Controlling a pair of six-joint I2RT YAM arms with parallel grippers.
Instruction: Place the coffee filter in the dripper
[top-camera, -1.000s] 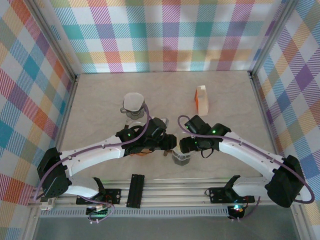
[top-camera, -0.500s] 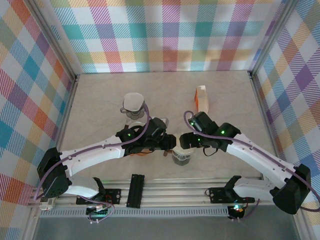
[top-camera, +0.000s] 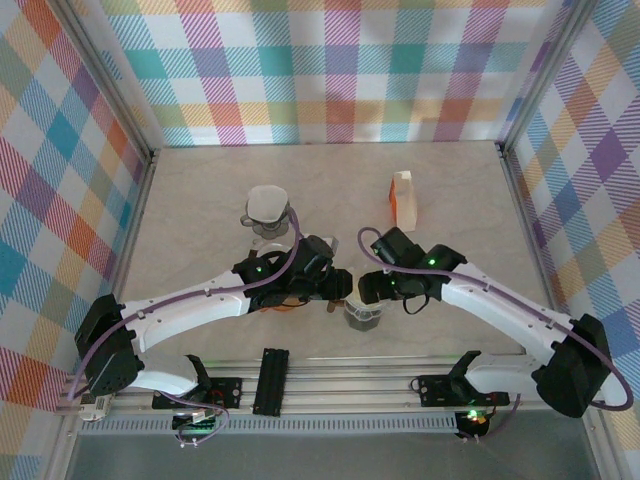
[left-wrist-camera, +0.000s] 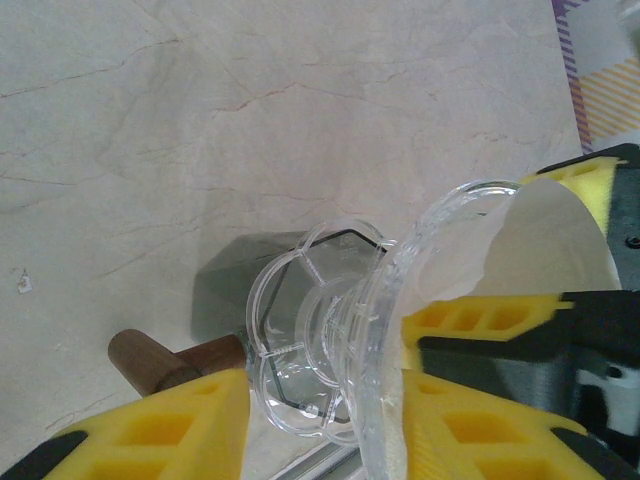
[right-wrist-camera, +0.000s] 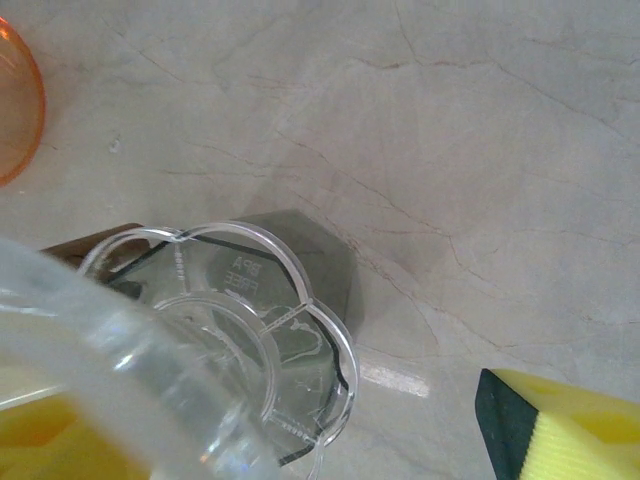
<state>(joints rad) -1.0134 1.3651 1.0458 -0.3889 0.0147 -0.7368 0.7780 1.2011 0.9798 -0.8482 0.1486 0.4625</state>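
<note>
- The left gripper (left-wrist-camera: 325, 375) is part open at the clear dripper (left-wrist-camera: 300, 300).
- The white coffee filter (left-wrist-camera: 545, 250) is tucked inside the dripper's cone.
- The right gripper (top-camera: 366, 297) is held wide apart, just beside the dripper.
- The dripper is kept near the table's (top-camera: 200, 200) front edge.

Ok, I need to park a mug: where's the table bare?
Bare: the strip along the back wall, the gap between glass and carton, the left side. Crowded: near centre, where left arm and right arm meet at the dripper.

White arms (top-camera: 190, 310), black joints, purple cables, yellow pincer pads (left-wrist-camera: 150, 430).
</note>
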